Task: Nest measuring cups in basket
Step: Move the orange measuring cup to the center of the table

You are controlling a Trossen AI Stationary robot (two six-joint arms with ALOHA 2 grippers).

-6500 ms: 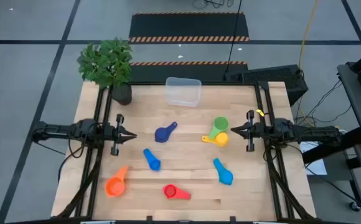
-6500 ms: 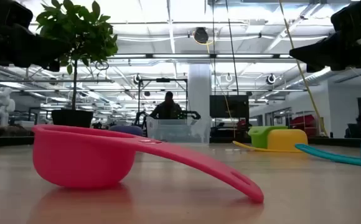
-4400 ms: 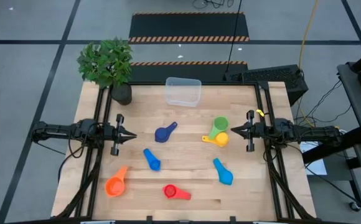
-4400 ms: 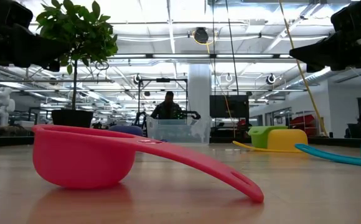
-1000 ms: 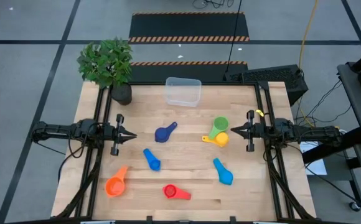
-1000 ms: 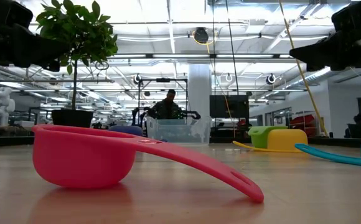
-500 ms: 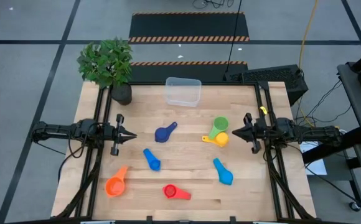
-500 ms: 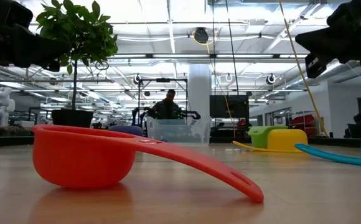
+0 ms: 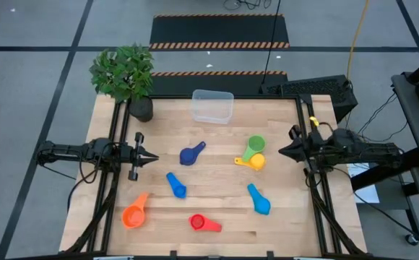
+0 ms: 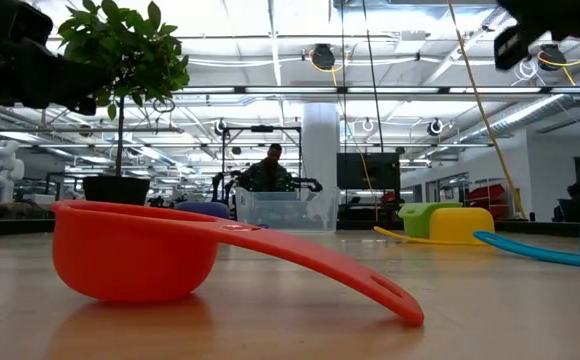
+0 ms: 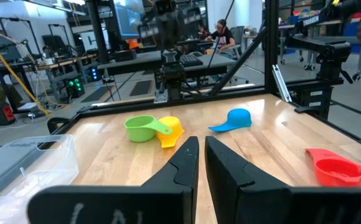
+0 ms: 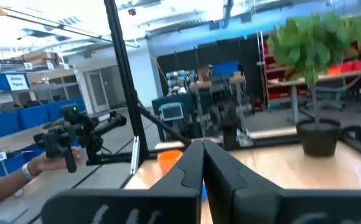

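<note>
Dark fingers of the right gripper (image 9: 282,151) are pressed together on nothing, poised above the table's right edge, right of the green cup (image 9: 256,145) and well apart from the basket (image 9: 212,106); the left gripper (image 9: 154,157), likewise all but closed and empty, waits over the left side, forward and left of the basket. Clear and colourless, the basket stands empty at the far middle of the wooden table (image 9: 217,206), just beside the potted plant (image 9: 126,77). All the cups lie in front of it: the dark blue cup (image 9: 191,154) nearest, the green cup touching the yellow cup (image 9: 256,162) to the front right, two light blue cups (image 9: 176,185) (image 9: 258,201) farther forward, and the orange cup (image 9: 134,213) and red cup (image 9: 200,222) farthest off, at the near edge. Risks, as judged: closed fingers brought down unopened would shove a cup instead of pinching it; a grasp at the green cup may drag the yellow one along, since they touch; cups delivered out of size order would not nest; a light, clear tub may slide when a cup is pushed in.
</note>
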